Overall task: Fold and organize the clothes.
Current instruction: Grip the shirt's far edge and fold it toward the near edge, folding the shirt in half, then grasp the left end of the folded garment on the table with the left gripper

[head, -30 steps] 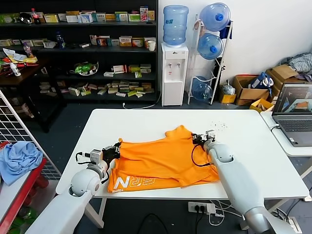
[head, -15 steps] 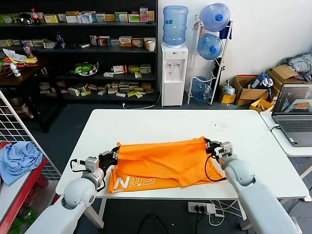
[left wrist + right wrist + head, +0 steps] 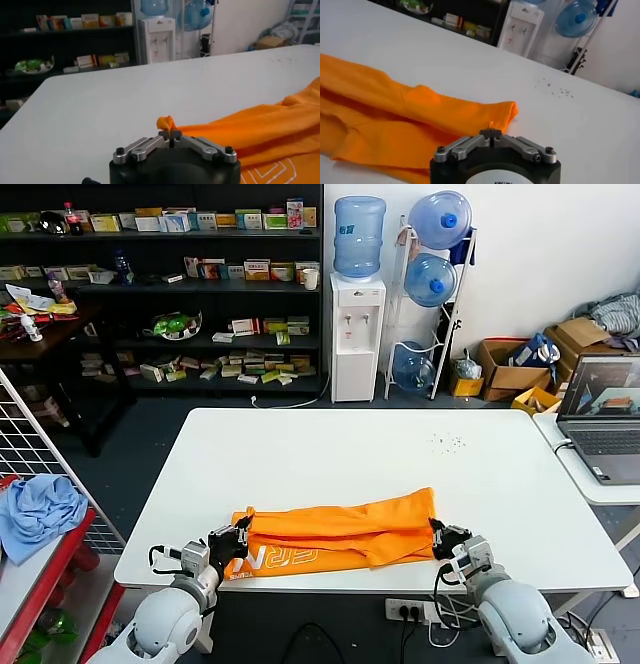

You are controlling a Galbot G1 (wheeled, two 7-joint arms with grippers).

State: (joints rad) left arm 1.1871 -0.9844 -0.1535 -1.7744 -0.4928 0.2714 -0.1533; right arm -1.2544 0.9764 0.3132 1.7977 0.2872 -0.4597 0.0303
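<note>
Both grippers are clenched on the orange T-shirt (image 3: 340,529), the left gripper (image 3: 232,546) pinching its left end and the right gripper (image 3: 447,544) its right end, down at the near edge of the white table (image 3: 330,446). Folded into a long band, the shirt lies just inside that front edge, white lettering (image 3: 290,558) showing along its near side. Biggest risk, I judge: the band overhangs and slides off once let go. Lesser: uneven pulling skews the fold. Smallest: a thin pinch of fabric slips free early.
</note>
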